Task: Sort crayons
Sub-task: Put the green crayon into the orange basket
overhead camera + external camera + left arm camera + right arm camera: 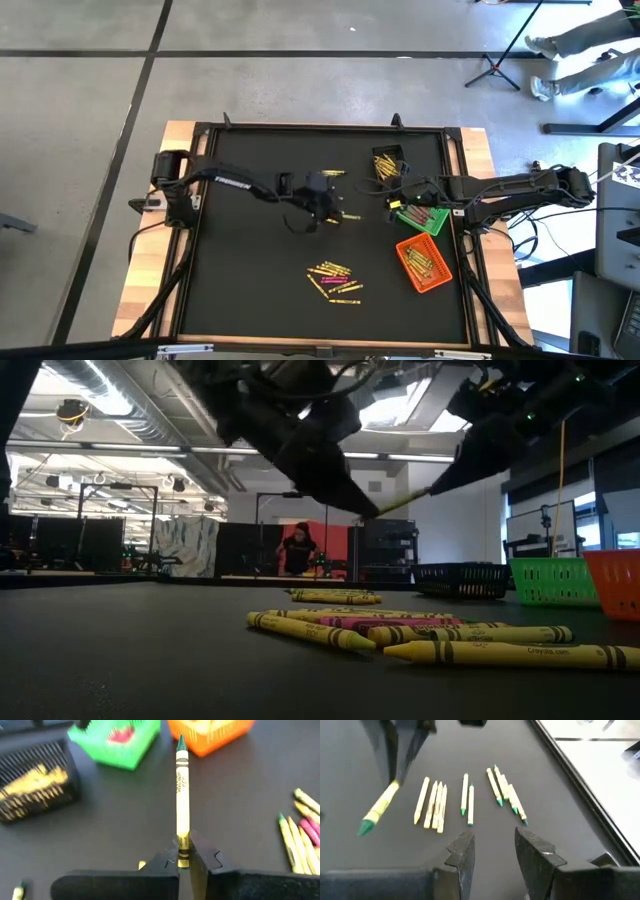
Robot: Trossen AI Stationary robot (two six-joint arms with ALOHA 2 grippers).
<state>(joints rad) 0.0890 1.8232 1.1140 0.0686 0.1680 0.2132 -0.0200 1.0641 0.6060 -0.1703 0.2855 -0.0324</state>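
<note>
My left gripper (335,208) is over the middle of the table, shut on a yellow crayon with a green tip (182,795). The crayon points toward the orange bin (210,735) and also shows in the low view (400,503) and the right wrist view (379,810). My right gripper (492,851) is open and empty, just left of the green bin (420,218) and above the mat. A heap of yellow and pink crayons (335,281) lies on the mat toward the near edge. More crayons (467,797) lie loose by the far side. My left gripper pinches the crayon's blunt end (183,849) between its two fingers. The crayon sticks out forward, in line with the fingers, with its green tip (181,742) away from the gripper. It is lifted clear of the mat and slants up toward the tip in the low view.
The black bin (388,165) with yellow crayons stands by the far edge, right of centre. The green bin holds pink ones, and the orange bin (423,263) holds yellow ones. The raised frame (455,200) runs along the mat's right edge. A person (298,550) stands far behind the table.
</note>
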